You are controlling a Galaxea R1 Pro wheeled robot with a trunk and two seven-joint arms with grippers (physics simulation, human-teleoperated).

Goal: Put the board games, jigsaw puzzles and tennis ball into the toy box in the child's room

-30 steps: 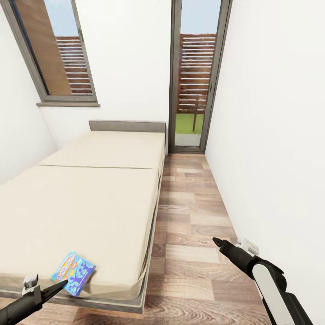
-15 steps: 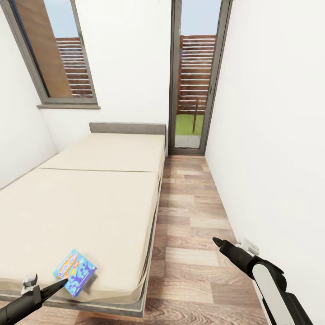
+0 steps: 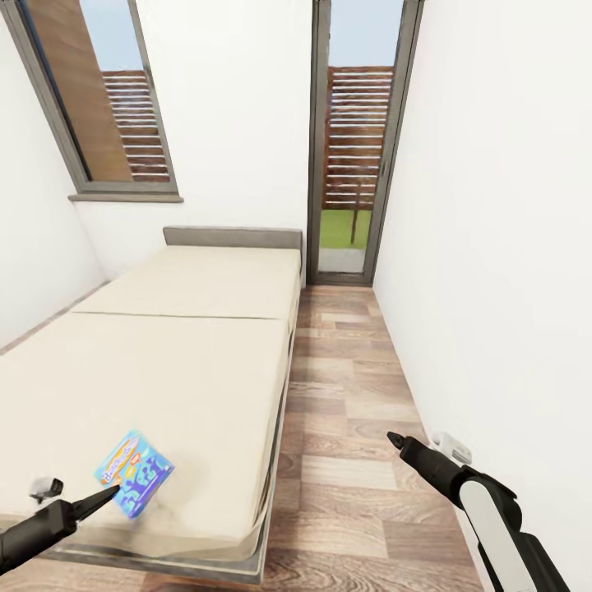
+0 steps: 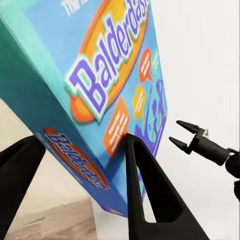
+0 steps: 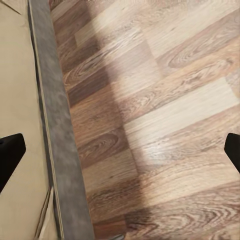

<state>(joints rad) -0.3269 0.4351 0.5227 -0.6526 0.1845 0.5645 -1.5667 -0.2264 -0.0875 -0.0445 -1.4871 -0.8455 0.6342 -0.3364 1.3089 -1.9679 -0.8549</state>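
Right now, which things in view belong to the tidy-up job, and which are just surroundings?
Job: board game (Balderdash) between the left gripper fingers; bed behind it.
Surroundings: window, glass door, floor, wall socket, right gripper.

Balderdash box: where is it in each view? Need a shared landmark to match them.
Head view: game box at lower left, over the bed's near corner, at the left pincer tip.
Left wrist view: box close up, tilted, between the pincer's fingers.
Right wrist view: box not in it.
Shared landmark: bed frame beside the plank floor.
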